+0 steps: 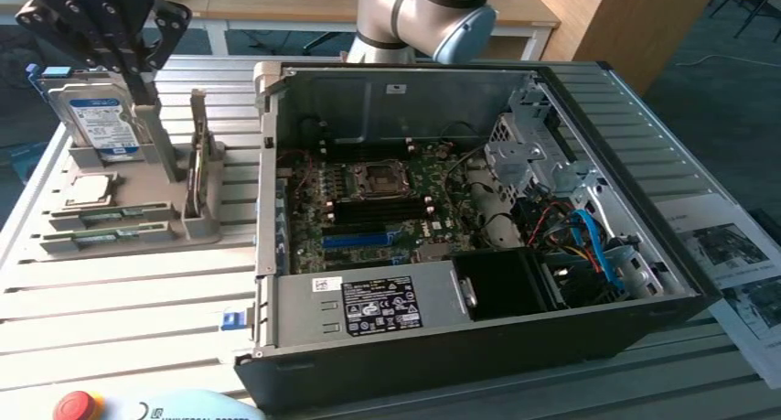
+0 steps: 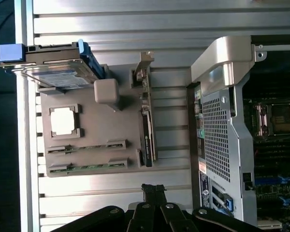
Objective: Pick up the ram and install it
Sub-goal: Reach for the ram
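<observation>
Ram (image 2: 87, 167), judged a light, stiff yet fragile green stick best pinched across its long flat faces, lies slotted along the grey holder's (image 2: 111, 123) edge opposite the hard drive (image 2: 63, 73), while the gripper (image 2: 153, 189) hovers empty, fingers together.

Table (image 1: 123, 292): ribbed silver alu slats, brushed, soft sheen w/ glare patches. Grey moulded plastic parts holder (image 2: 101, 125): matt, smooth. Thin green circuit-board ram sticks (image 1: 108, 221): dull laminate. Square silver processor chip (image 1: 91, 189): metal lid, satin. Hard drive (image 1: 101, 118): bare metal body, blue/white paper label, slight gloss. Black PC case (image 1: 488, 356): matt painted outside; inside bare grey sheet metal, perforated side panel (image 2: 216, 140). Green motherboard (image 1: 422, 187): matt PCB. Black PSU sticker (image 1: 380, 306): glossy. Blue cable (image 1: 594, 242): shiny plastic. Robot arm (image 1: 422, 8): smooth silver metal, pale blue plastic cap. Black gripper (image 2: 153, 189): matt. Printed sheets (image 1: 732, 255): paper. Desk top behind (image 1: 305, 4): light wood.
</observation>
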Controlling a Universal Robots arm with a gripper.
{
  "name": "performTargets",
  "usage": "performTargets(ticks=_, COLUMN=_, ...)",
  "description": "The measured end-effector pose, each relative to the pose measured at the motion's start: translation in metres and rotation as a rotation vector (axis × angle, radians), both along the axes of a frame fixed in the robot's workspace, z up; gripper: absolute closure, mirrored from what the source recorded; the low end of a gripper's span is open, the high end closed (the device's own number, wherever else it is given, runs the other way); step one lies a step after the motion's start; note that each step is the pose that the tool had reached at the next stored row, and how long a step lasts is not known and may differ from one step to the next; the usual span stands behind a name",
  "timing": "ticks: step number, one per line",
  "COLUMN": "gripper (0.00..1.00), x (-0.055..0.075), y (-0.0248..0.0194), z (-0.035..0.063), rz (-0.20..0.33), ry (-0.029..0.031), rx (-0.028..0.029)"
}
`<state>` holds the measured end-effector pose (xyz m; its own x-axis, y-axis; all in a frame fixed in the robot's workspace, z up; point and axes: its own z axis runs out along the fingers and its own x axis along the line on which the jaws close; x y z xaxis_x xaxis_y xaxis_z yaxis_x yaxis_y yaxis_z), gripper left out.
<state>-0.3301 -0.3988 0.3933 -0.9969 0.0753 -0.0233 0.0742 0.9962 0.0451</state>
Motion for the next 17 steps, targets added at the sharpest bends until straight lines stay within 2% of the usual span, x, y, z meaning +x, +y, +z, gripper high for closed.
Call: performTargets(ticks=17, gripper=0.9, x=-0.054, y=0.0, z=0.0, rz=0.0, ry=0.0, rx=0.0)
